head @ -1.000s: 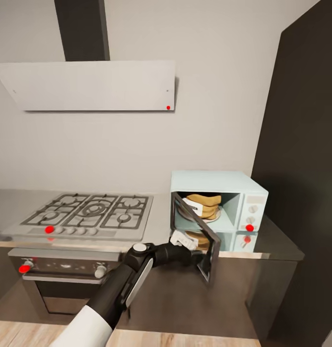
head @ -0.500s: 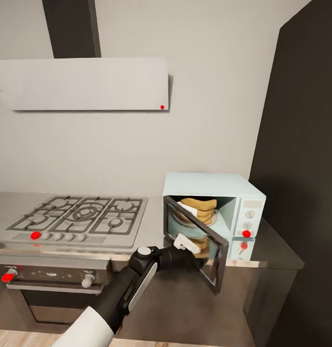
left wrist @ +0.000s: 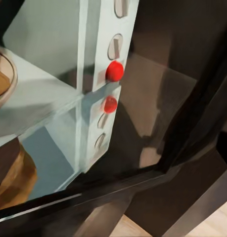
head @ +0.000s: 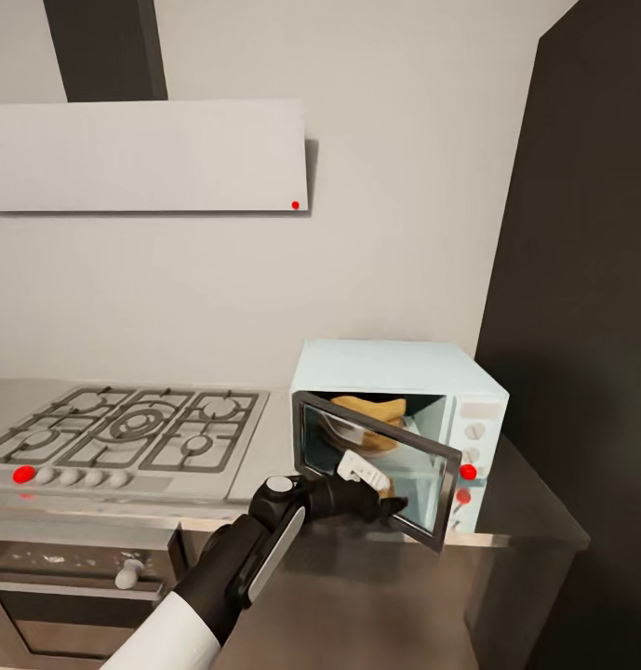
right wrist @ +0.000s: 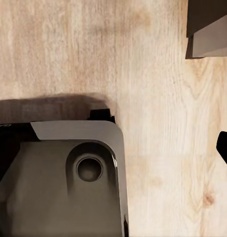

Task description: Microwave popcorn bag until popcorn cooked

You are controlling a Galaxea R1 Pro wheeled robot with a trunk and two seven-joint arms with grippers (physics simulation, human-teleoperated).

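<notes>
The pale mint microwave (head: 399, 368) stands on the grey countertop (head: 534, 516) at the right. Its dark glass door (head: 376, 465) hangs partly open, angled toward the front. The tan popcorn bag (head: 368, 408) lies inside on the turntable, showing above the door and through the glass. My left gripper (head: 387, 509) rests against the door's outer face near its lower edge; its fingers are too dark to tell apart. The left wrist view looks through the glass at the knob panel (left wrist: 112, 49) and the red light (left wrist: 113, 70). The right wrist view shows fingertips (right wrist: 225, 147) spread over wooden floor.
A gas cooktop (head: 125, 433) lies left of the microwave, above a built-in oven (head: 69, 568). A white hood (head: 143, 158) hangs overhead. A tall dark cabinet (head: 580, 326) walls off the right side. The robot's grey base (right wrist: 59, 182) shows over the floor.
The door has swung from wide open toward shut, with my left gripper following against it. The camera has turned, so the whole scene has slid left.
</notes>
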